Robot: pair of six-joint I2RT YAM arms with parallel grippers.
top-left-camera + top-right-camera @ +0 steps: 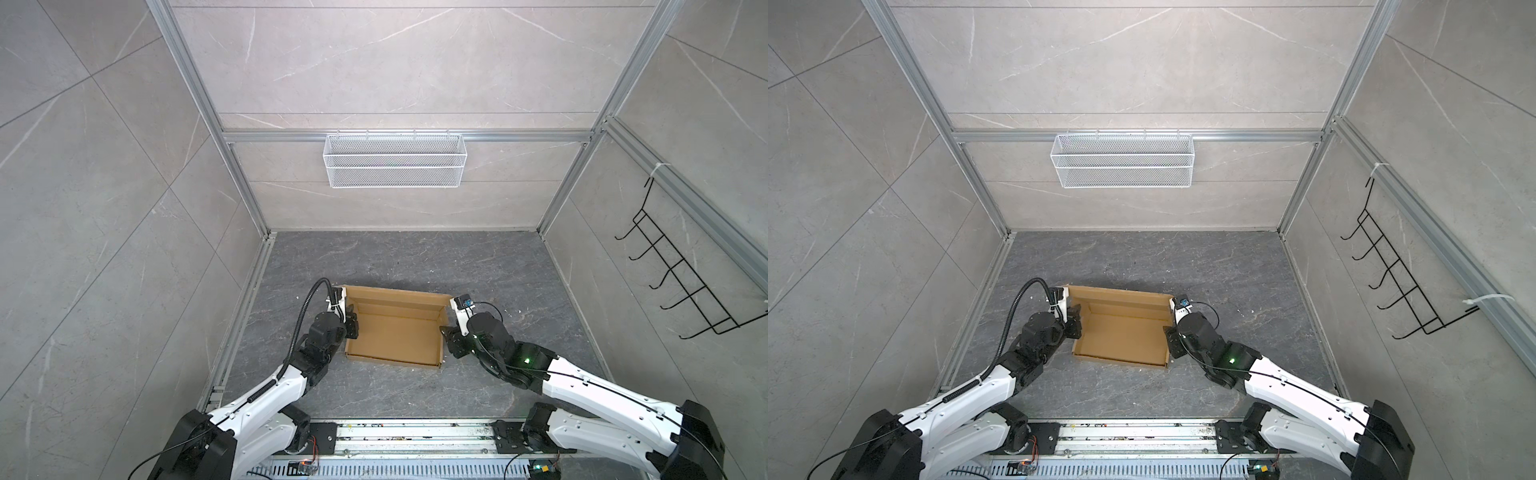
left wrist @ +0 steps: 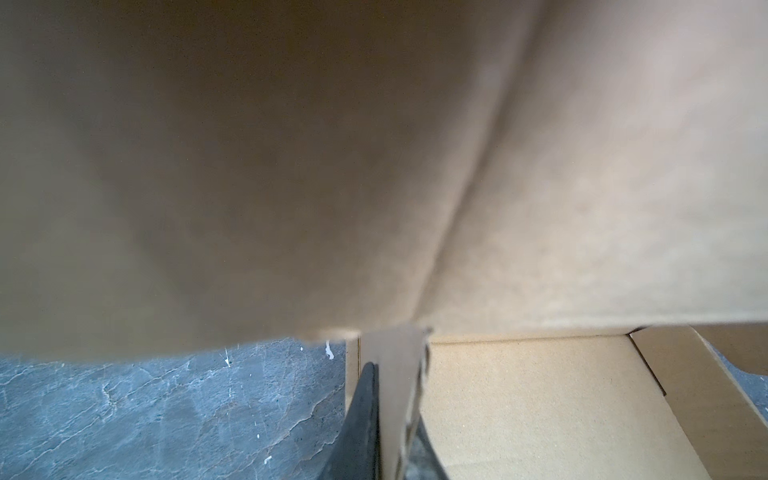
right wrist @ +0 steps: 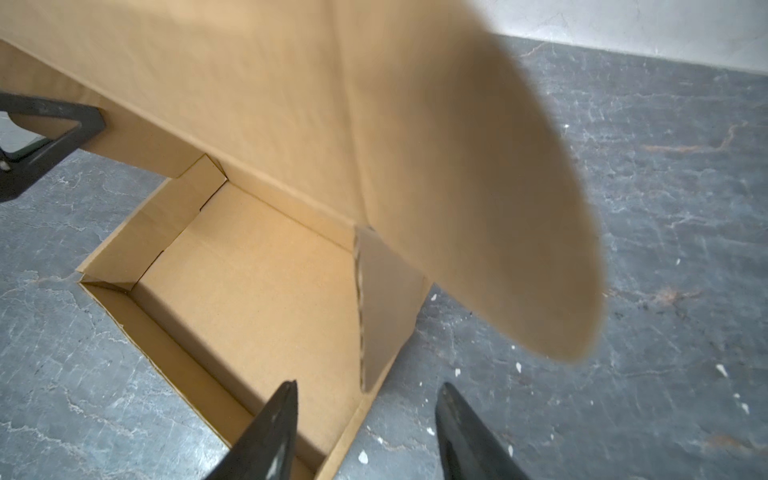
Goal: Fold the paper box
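The left claw (image 1: 351,323) is clenched on the left side wall of the paper box (image 1: 395,338), while the right claw (image 3: 369,386) hangs released, fingers astride the right wall. The box sits lower centre in both top views on the dark marbled surface (image 1: 415,257); a white mesh basket (image 1: 395,160) hangs on the tiled back wall

Your left arm (image 1: 266,388) reaches up from the lower left of both top views toward the centre. Its pincer (image 1: 352,323) is clamped tight on a side wall of the paper box (image 1: 395,336). Your right arm (image 1: 582,380) comes in from the lower right with its wrist bent down. Its pincer (image 3: 368,401) has the fingers (image 3: 274,428) spread apart and grips nothing.
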